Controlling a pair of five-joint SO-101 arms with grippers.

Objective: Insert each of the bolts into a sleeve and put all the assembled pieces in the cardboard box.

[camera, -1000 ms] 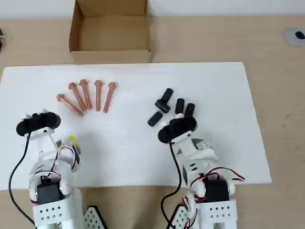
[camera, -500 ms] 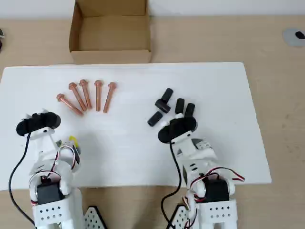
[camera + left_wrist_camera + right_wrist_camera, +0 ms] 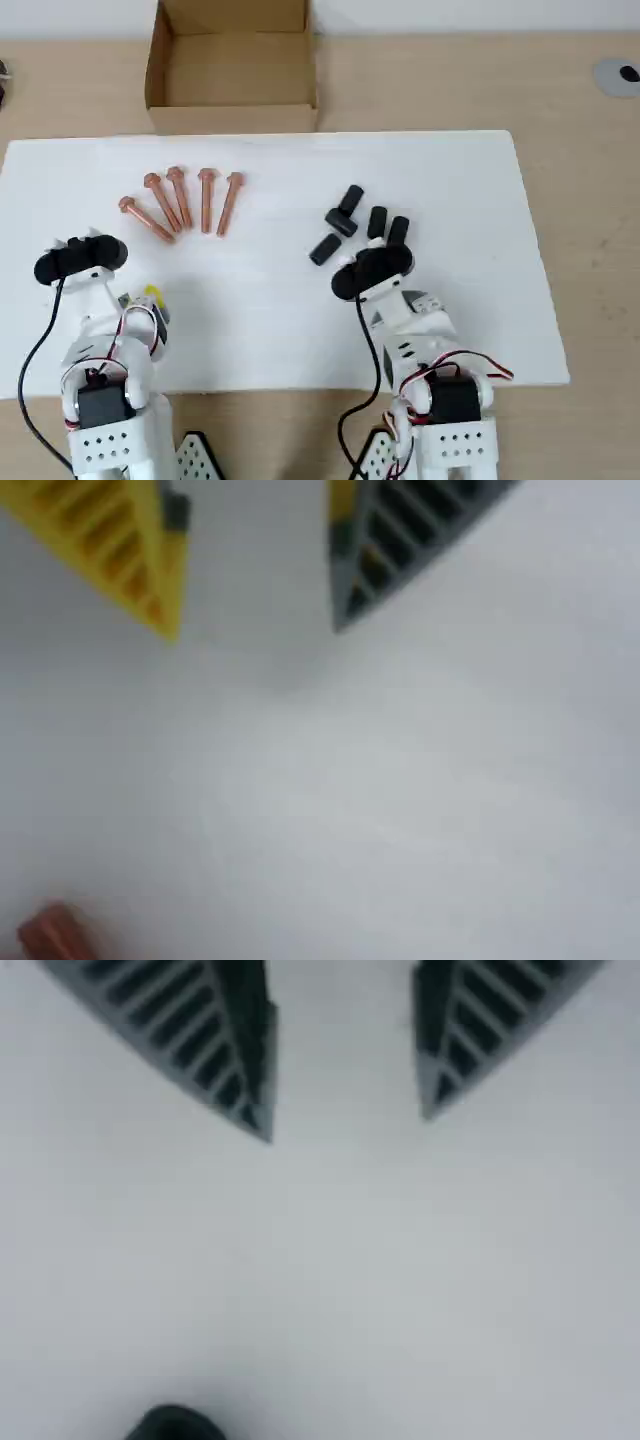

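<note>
Left jaws and right jaws hung released, empty, over the white paper sheet [image 3: 460, 200]. Five copper-coloured metal bolts [image 3: 182, 203] lay at ten o'clock, black cylindrical sleeves [image 3: 355, 225], seemingly five, at two. The open brown cardboard box [image 3: 232, 118] stood at twelve.

5 bolts [image 3: 182, 203], left of centre: copper-toned metal, smooth, slight sheen. Sleeves [image 3: 355, 225], centre: black, matt, plastic look. Cardboard box [image 3: 232, 118], top: raw brown card, matt. White sheet [image 3: 260, 300]: matt paper. Table [image 3: 580, 200]: pale wood grain. Left gripper [image 3: 252, 628], right gripper [image 3: 346, 1122]: ribbed plastic.
</note>
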